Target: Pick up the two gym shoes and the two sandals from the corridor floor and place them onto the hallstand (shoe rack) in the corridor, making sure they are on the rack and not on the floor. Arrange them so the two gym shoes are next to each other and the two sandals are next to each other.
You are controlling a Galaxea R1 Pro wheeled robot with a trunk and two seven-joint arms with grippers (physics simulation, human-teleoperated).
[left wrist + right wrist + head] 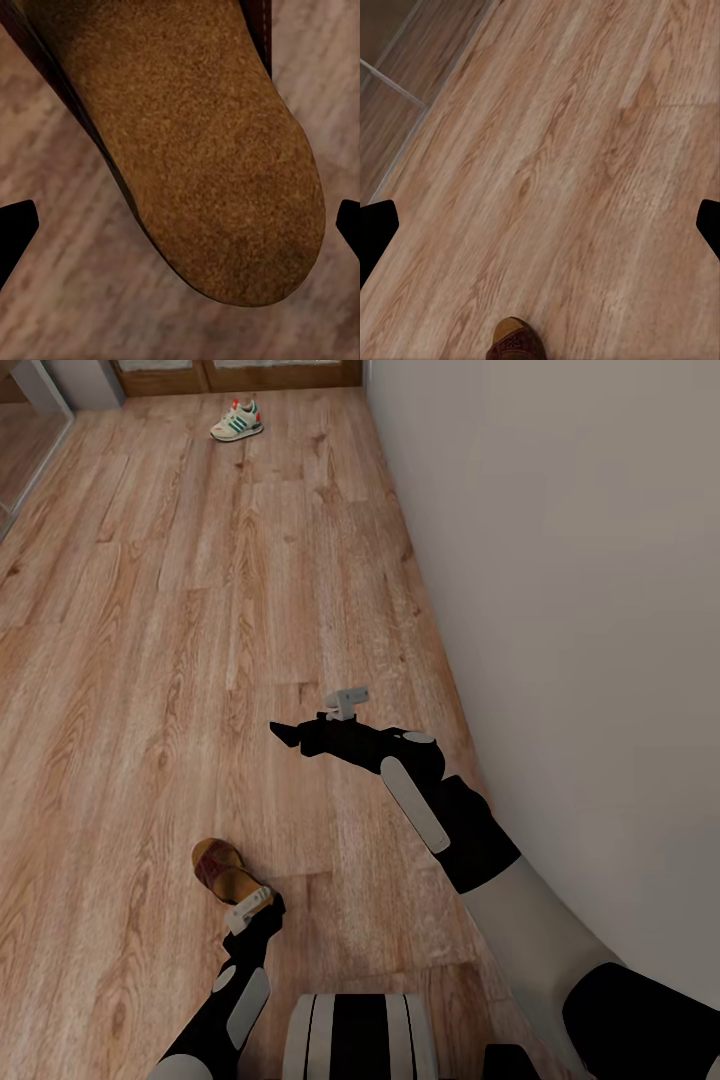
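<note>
Brown wood planks of the corridor floor (150,660) spread out in front of you, with a pale wall (580,610) along the right side. Your left end effector (180,225) hangs right over a brown sandal (222,872) that lies on the floor close to the robot; its two dark fingertips (15,232) are spread wide, one on each side of the sandal's tan heel. Your right end effector (540,225) is held out above bare floor, and its fingers are wide apart too, holding nothing. One white gym shoe (237,420) with green stripes sits far down the corridor, near a wooden door (240,372).
</note>
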